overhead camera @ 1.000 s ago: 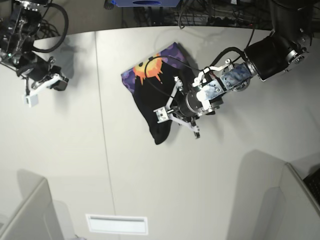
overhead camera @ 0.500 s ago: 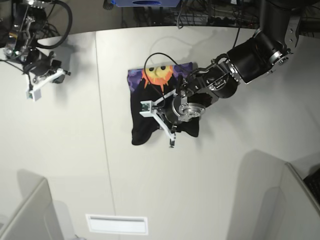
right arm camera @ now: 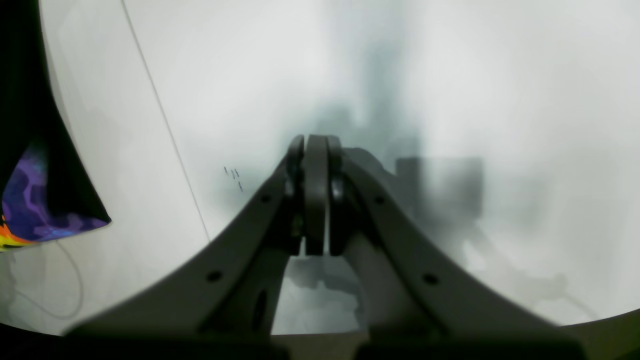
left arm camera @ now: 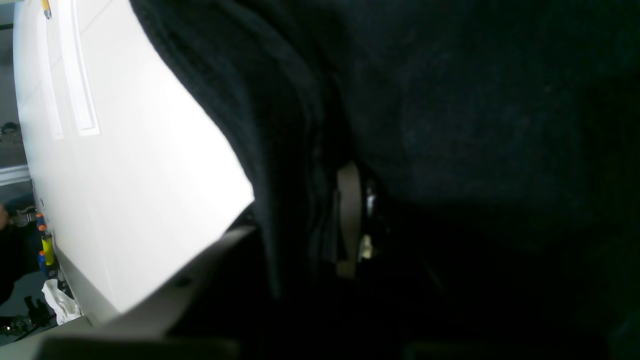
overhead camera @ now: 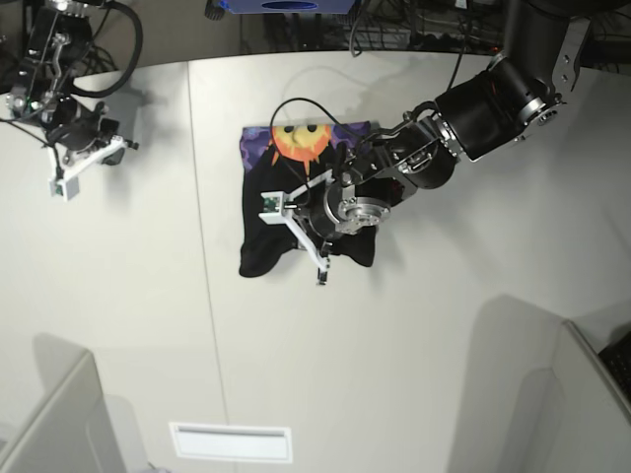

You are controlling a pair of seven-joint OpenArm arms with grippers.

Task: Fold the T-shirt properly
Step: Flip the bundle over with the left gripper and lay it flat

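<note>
Most of left pincer (overhead camera: 299, 239) buried in T-shirt (overhead camera: 258, 236); grip unclear.

robot lab, white table (overhead camera: 414, 374), cabling (overhead camera: 414, 30)

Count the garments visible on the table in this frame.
1. The black T-shirt with the sun print lies bunched at the table's middle, under the left gripper, which is clamped on its cloth. No other garment shows, though something could lie hidden beneath it.
</note>
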